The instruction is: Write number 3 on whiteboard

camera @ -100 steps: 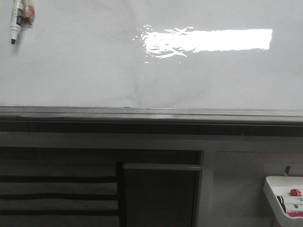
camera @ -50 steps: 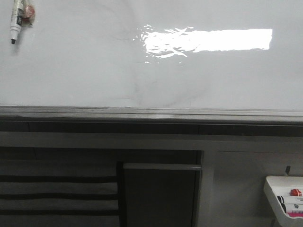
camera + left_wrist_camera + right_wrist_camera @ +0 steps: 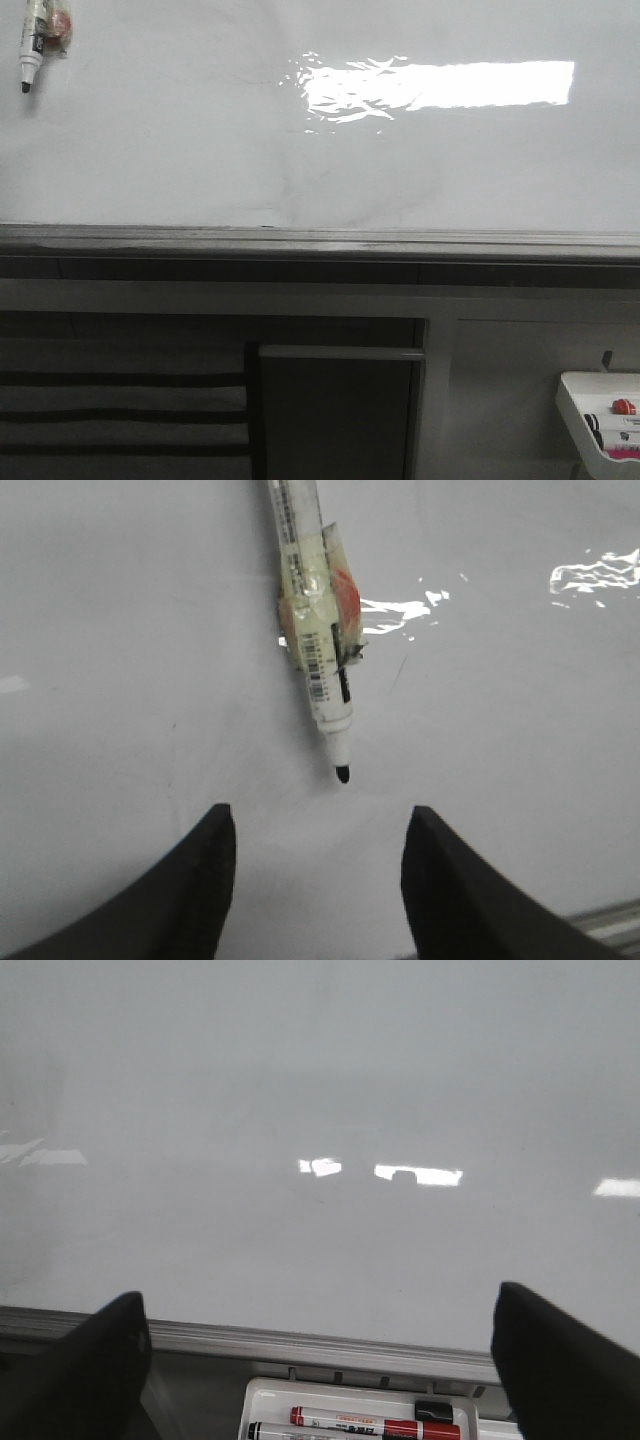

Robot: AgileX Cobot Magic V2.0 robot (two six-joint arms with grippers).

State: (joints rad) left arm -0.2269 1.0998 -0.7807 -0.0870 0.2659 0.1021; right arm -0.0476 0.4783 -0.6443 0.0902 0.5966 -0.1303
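The whiteboard (image 3: pixel 200 150) fills the upper front view, glossy white with faint grey smears and a bright light reflection (image 3: pixel 440 85). No black number 3 shows on it in any view. A white marker (image 3: pixel 35 40) with tape and a red patch around it sits against the board at the top left, black tip down. In the left wrist view the marker (image 3: pixel 315 630) points at my left gripper (image 3: pixel 318 810), which is open and empty, its fingers apart just short of the tip. My right gripper (image 3: pixel 318 1295) is open and empty, facing the board (image 3: pixel 300 1080) near its lower edge.
A grey metal rail (image 3: pixel 320 240) runs along the board's lower edge, also in the right wrist view (image 3: pixel 300 1340). A small white tray (image 3: pixel 580 390) with markers hangs below at the right; a red marker (image 3: pixel 370 1422) lies in it. A dark panel (image 3: pixel 340 410) stands below.
The taped marker at the top left has edged very slightly up and left in the front view. Nothing else has visibly changed.
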